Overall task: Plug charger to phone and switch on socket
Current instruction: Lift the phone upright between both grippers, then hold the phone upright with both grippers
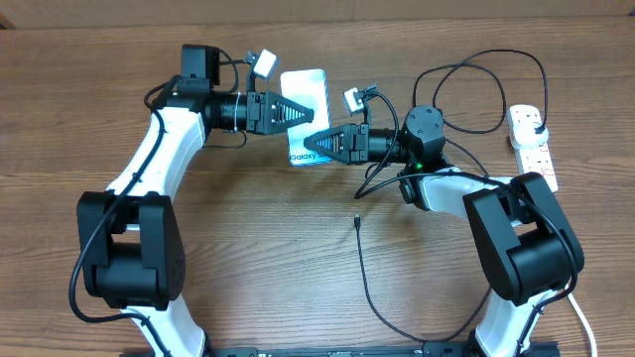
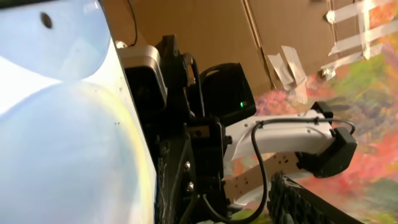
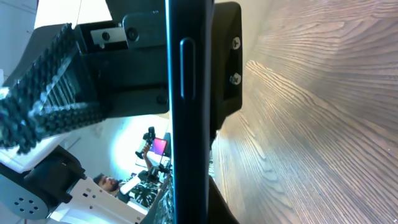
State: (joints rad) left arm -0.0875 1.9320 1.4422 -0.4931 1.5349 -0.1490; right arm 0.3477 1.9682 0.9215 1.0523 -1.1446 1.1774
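The phone (image 1: 306,99) shows its light blue screen with the "Galaxy" text in the overhead view. My right gripper (image 1: 316,142) is shut on its near end. In the right wrist view the phone's dark edge (image 3: 189,124) runs straight up between the jaws. My left gripper (image 1: 310,113) reaches over the phone from the left, open. In the left wrist view the screen (image 2: 62,137) fills the left side and one finger (image 2: 305,202) stands far off it. The charger's tip (image 1: 355,220) lies loose on the table, its thin black cable (image 1: 365,283) trailing toward the front edge. The socket (image 1: 532,149) lies at the right.
A loop of black cable (image 1: 486,94) lies on the wood behind my right arm, near the socket. The right arm's base (image 1: 521,243) and the left arm's base (image 1: 234,350) stand at the front corners. Brown wall panels (image 2: 280,25) show behind.
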